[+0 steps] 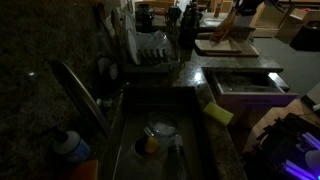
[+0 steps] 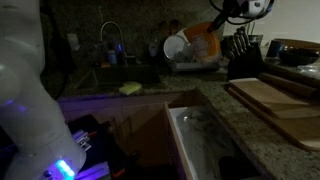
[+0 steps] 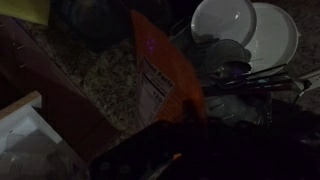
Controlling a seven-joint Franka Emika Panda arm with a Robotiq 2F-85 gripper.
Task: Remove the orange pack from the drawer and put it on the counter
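Observation:
The orange pack (image 2: 204,40) hangs in the air above the counter, next to the dish rack (image 2: 192,62). My gripper (image 2: 232,12) is shut on its top edge. In an exterior view the pack (image 1: 226,27) shows at the back, over the wooden cutting board (image 1: 226,47), with my gripper (image 1: 243,10) above it. In the wrist view the pack (image 3: 158,78) hangs down from my dark jaws (image 3: 175,135) over the speckled counter. The white drawer (image 2: 200,140) stands open and shows in both exterior views (image 1: 245,85).
A sink (image 1: 160,140) with a faucet (image 1: 80,90) and a yellow sponge (image 1: 218,112) lies near the drawer. Plates fill the dish rack (image 1: 150,50). A knife block (image 2: 243,55) and cutting boards (image 2: 275,100) stand on the counter. The scene is very dark.

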